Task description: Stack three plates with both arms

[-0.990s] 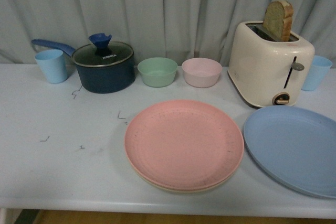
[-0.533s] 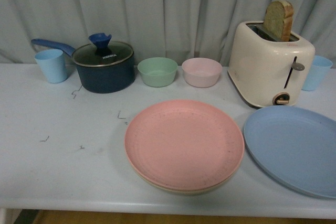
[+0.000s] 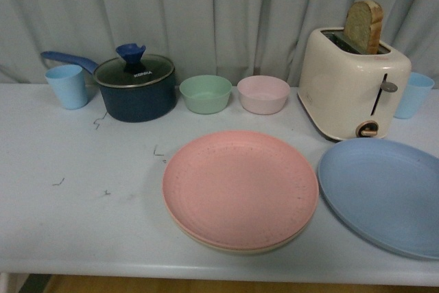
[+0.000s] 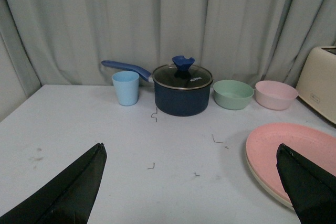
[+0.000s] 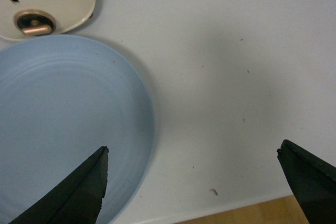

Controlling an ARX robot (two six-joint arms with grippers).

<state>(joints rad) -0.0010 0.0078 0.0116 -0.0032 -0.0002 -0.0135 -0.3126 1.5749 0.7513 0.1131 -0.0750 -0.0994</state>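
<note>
Across the front view we count 3 plates: pink plate [image 3: 240,186] on beige plate [image 3: 234,249], light blue plate [image 3: 384,193] just beside, cut by the frame. Open table [image 3: 82,197] lies left. At the left wrist, our left gripper [image 4: 190,147] gapes above the table. At the right wrist, our right gripper [image 5: 192,151] gapes too, near the table's edge.

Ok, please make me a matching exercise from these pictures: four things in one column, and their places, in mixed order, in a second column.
Things:
1. pink plate
2. light blue plate
3. bread slice
4. green bowl

Places:
A. between the pot and the pink bowl
B. lying on the beige plate
C. standing in the toaster slot
D. alone on the table, in front of the toaster

Pairs: 1-B, 2-D, 3-C, 4-A
</note>
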